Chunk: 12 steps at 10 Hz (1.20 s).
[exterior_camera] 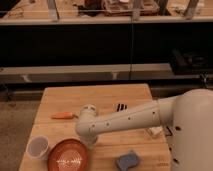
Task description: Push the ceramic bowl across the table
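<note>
The ceramic bowl, orange-red with pale rings inside, sits at the front left of the light wooden table. My white arm reaches in from the right across the table top. My gripper points down at the end of the arm, right at the bowl's upper right rim. The wrist hides most of it, so I cannot tell whether it touches the rim.
A small white cup stands just left of the bowl. An orange stick-like object lies behind the bowl. A blue sponge, a black item and a white item lie to the right. A long bench with a dark front runs behind.
</note>
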Each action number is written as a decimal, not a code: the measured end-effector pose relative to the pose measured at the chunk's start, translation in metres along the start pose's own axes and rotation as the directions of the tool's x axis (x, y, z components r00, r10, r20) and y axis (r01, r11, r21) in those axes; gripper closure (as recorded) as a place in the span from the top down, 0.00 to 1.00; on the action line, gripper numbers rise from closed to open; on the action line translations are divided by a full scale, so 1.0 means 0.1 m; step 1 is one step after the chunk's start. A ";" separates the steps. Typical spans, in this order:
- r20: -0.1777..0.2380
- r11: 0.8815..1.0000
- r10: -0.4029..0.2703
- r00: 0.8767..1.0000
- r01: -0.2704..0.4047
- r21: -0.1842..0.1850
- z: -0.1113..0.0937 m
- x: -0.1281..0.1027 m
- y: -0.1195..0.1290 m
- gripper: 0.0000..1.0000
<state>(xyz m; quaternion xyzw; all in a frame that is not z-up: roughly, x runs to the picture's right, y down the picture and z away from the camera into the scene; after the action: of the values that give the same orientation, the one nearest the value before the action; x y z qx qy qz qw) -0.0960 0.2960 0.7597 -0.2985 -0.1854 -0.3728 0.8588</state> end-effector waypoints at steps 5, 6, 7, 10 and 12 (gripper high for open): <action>0.009 1.000 -0.013 1.000 0.013 0.025 -0.01 -0.07 0.11 0.00; 0.028 0.999 -0.019 0.999 0.018 0.027 -0.01 -0.08 0.10 0.00; 0.039 0.999 -0.029 0.999 0.028 0.029 -0.02 -0.10 0.09 0.00; 0.056 0.997 -0.075 0.996 0.073 0.026 -0.04 -0.23 0.00 0.00; 0.061 0.994 -0.111 0.992 0.110 0.010 -0.02 -0.36 -0.09 0.00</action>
<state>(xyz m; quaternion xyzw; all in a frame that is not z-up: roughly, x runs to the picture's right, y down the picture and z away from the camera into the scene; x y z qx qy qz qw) -0.1262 0.3092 0.7416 -0.2961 -0.2294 -0.4098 0.8317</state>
